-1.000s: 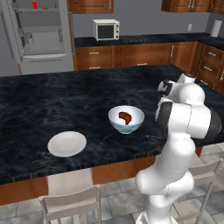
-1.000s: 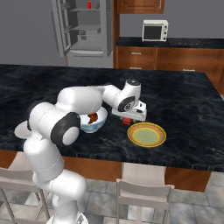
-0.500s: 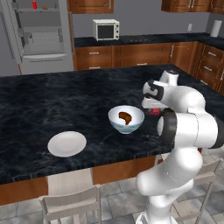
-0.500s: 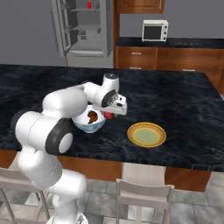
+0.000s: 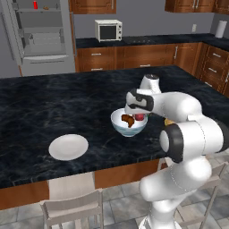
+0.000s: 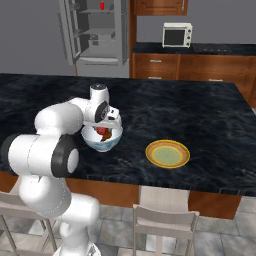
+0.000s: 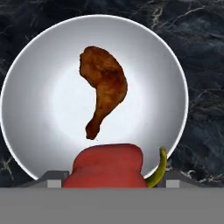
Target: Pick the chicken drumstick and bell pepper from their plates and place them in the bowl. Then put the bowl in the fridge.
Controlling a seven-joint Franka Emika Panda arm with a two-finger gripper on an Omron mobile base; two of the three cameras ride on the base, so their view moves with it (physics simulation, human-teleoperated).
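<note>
Fingers [image 7: 52,179] are sitting on either side of the bell pepper [image 7: 107,166], so your gripper [image 5: 139,117] is holding it right above the bowl [image 5: 128,124]. You're looking straight down at the chicken drumstick [image 7: 104,94] lying in the bowl's middle, with the pepper hanging over the near rim. Around the bowl on the dark counter [image 5: 53,107]: the white plate [image 5: 68,146] is sitting well off to its left, the yellow plate [image 6: 167,153] near its right. Nothing is crowding the bowl itself. Way behind the bowl, the fridge [image 5: 38,36] is standing open, and a white microwave [image 5: 108,30] is sitting on the back counter.
</note>
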